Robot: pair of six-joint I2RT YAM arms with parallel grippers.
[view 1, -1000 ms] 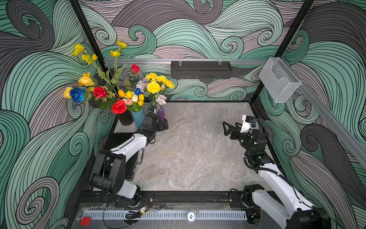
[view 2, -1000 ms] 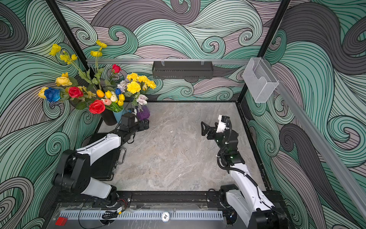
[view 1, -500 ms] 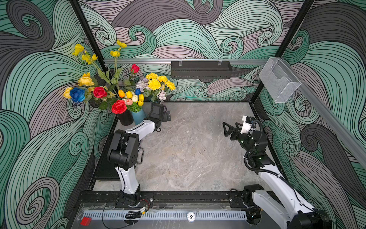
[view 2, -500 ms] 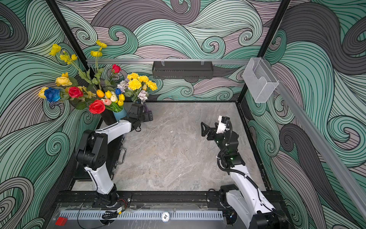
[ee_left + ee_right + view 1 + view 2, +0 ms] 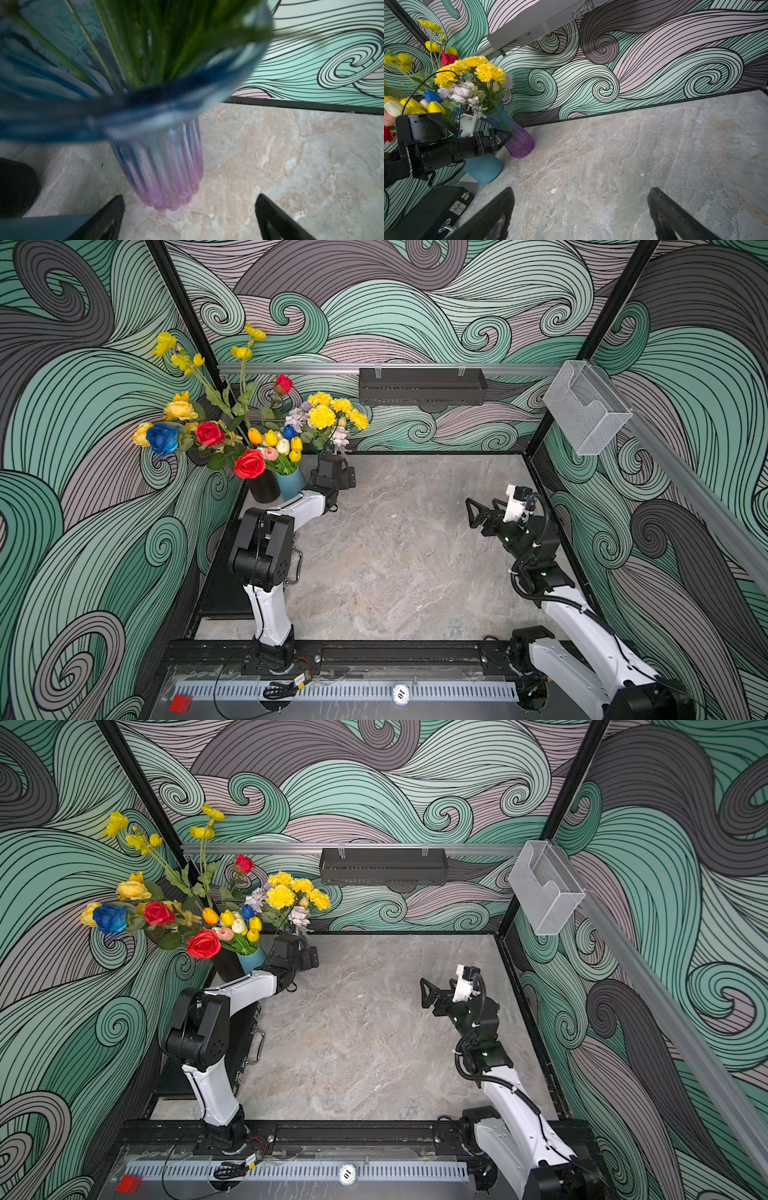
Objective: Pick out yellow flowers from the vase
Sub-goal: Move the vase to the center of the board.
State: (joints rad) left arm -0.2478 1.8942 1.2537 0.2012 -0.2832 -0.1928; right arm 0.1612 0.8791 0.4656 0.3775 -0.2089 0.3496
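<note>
Swung in since a second ago, the left fingers [image 5: 113,207] stand spread and empty just before the ribbed blue-to-purple glass vase [image 5: 166,176]. Its upright green stems [image 5: 145,41] carry ruffled yellow pom-pom flowers [image 5: 322,416] above. Also spread, the right fingers [image 5: 496,207] wait well apart across the grey marble counter [image 5: 395,564].

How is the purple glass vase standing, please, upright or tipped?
Upright: the purple glass vase rests on its base on the table, yellow flowers inside.

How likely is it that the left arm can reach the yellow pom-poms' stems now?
Probably yes: the open left gripper sits right at the glass vase, below the yellow pom-poms; pale blooms crowd the stems.
</note>
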